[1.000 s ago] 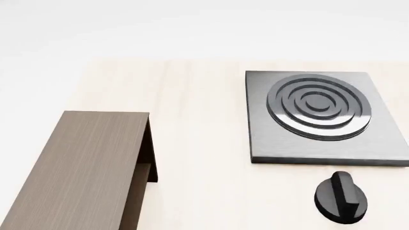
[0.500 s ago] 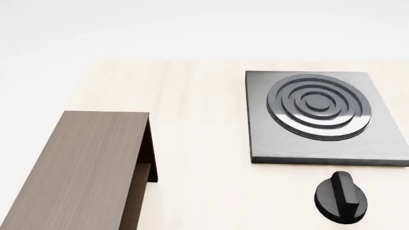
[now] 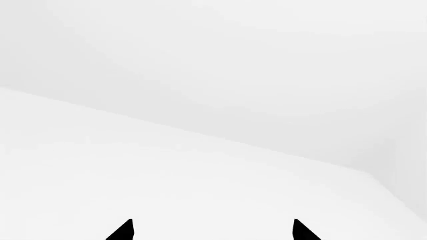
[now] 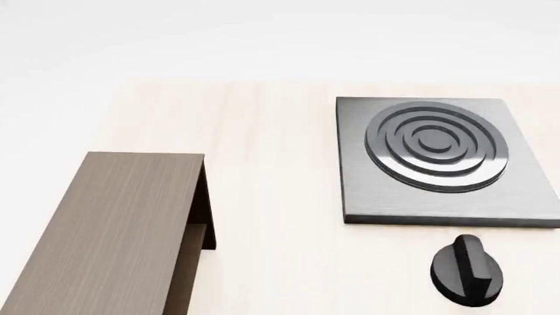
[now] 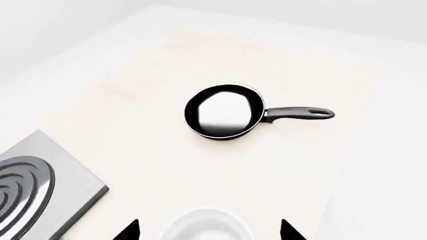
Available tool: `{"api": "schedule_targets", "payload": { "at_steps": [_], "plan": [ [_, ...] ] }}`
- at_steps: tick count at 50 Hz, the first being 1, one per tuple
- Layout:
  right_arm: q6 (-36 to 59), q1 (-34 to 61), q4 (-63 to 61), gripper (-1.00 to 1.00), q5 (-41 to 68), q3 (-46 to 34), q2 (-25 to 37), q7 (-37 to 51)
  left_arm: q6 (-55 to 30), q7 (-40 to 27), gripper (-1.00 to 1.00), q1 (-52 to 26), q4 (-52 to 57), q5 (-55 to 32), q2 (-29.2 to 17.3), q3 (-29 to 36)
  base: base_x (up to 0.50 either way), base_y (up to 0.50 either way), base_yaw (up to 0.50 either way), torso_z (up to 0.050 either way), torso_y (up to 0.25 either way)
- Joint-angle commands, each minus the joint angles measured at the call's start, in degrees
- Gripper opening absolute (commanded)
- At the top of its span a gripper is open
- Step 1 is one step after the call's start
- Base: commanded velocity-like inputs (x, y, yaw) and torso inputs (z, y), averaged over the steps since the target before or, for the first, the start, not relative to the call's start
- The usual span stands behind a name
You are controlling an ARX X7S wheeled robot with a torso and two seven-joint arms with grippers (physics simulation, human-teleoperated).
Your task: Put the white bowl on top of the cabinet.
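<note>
Nothing has shifted on the table (image 4: 280, 197); the right claw (image 5: 208, 231), fingers apart, hangs over the white bowl (image 5: 205, 227), ungrasped.

No text, label, brand, number or sign can be read in any view; every surface that shows is plain and without marking.

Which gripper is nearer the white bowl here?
Right. The right gripper hangs high above the white bowl, fingertips well short of it. The left gripper faces blank white background, no bowl in its view.
</note>
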Motion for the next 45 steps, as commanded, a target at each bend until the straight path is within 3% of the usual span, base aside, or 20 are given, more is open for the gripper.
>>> {"api": "schedule_targets", "payload": {
  "at_steps": [1,10,25,45],
  "plan": [
    [-2.02,-8.73,-1.73,1.0,5.08,6.15,2.48,-0.72,0.24,-0.05,1.0,0.08,-0.16,-0.22,-0.09,0.05,0.0,0.0,0.0,0.0,0.0],
    [-2.23,-9.03,-3.07,1.0,6.21,5.16,4.66,-1.55,0.29,-0.16,1.0,0.02,-0.26,-0.17,-0.18,0.15,0.0,0.0,0.0,0.0,0.0],
    [-0.06,-10.2,-2.07,1.0,4.72,8.37,1.68,0.06,0.35,-0.5,1.0,0.3,0.03,0.01,-0.28,0.28,0.0,0.0,0.0,0.0,0.0],
    [1.25,-14.01,1.43,1.0,0.64,4.64,3.31,-0.71,0.3,-0.98,1.0,0.32,0.03,0.28,-0.44,0.43,0.0,0.0,0.0,0.0,0.0]
  ]
}}
